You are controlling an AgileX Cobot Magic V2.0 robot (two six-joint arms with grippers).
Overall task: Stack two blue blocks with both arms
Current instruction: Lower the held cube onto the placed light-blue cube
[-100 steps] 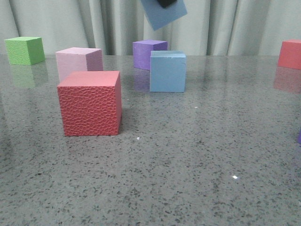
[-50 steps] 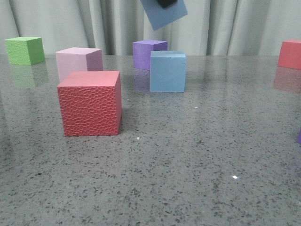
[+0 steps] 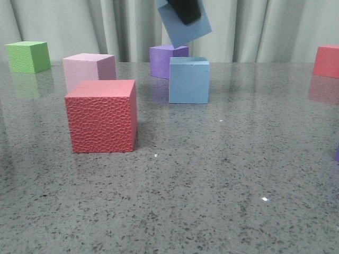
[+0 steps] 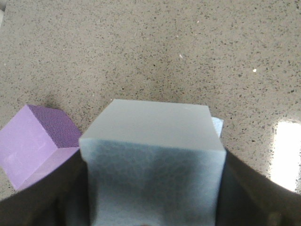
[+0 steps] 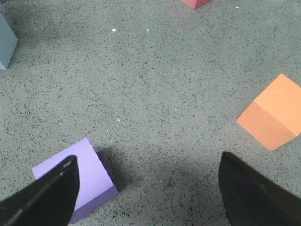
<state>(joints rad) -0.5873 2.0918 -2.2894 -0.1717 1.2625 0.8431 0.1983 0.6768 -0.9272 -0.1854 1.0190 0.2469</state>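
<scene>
Held blue block [image 3: 185,29]: tilted, in the air above the other, clamped in the left claw [image 3: 184,10].
Second blue block [image 3: 188,80]: upright on the desk [image 3: 222,174], just before the purple cube [image 3: 165,59].
Right claw [image 5: 146,188]: spread wide, holding nothing, over a lilac cube [image 5: 77,176].

Left claw [image 4: 150,207] clamped — right claw [image 5: 146,188] agape

You have a textured red cube [image 3: 101,116] left of centre, nearest the camera | pale pink cube [image 3: 88,70] just behind it | green cube [image 3: 27,56] far left | purple cube [image 3: 164,59] at centre back | another red cube [image 3: 327,60] at right edge | grey speckled table [image 3: 212,185] | orange cube [image 5: 275,113] and lilac cube [image 5: 87,181] in your right wrist view.
</scene>
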